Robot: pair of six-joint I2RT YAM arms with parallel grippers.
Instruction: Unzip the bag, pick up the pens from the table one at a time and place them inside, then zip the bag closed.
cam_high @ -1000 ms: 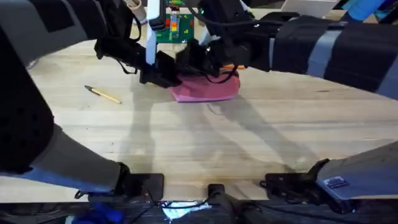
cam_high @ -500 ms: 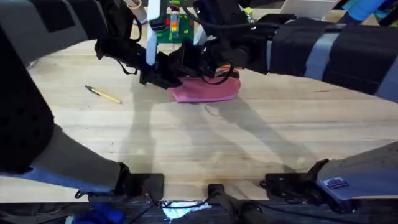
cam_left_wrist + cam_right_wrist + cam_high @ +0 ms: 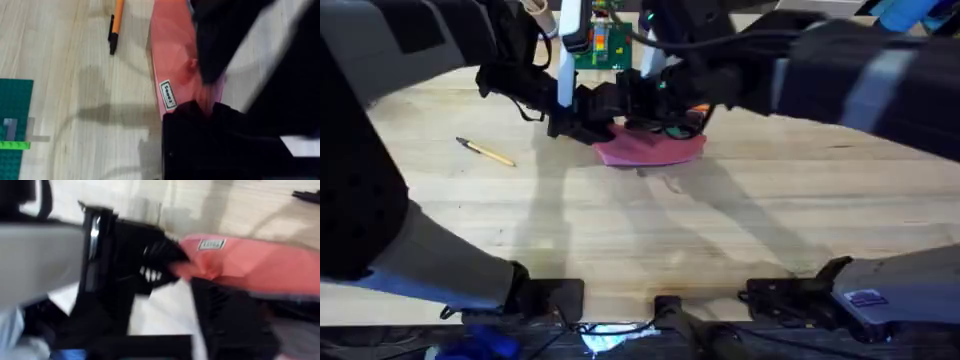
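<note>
Overhead view: the pink oblong soft fabric pouch lies on the light wooden plank table just above the frame's centre, with both dark arms crowded over its upper edge and covering much of it. A green studded building-brick plate sits at the top centre behind them. At the left, well apart from the pouch, a slim yellowish-tan pen with a dark tip lies alone on the wood.

The left gripper meets the pouch's left end. In the left wrist view its black fingers are clamped on that end, close by a small white label — the fabric puckers there. The same view shows a slim orange pen with a black end lying beside the pouch near the upper left, the same pen seen from above.

The right gripper hangs over the pouch's upper right; it is open and grips nothing. The right wrist view shows the left gripper pinching the pouch's labelled end.
</note>
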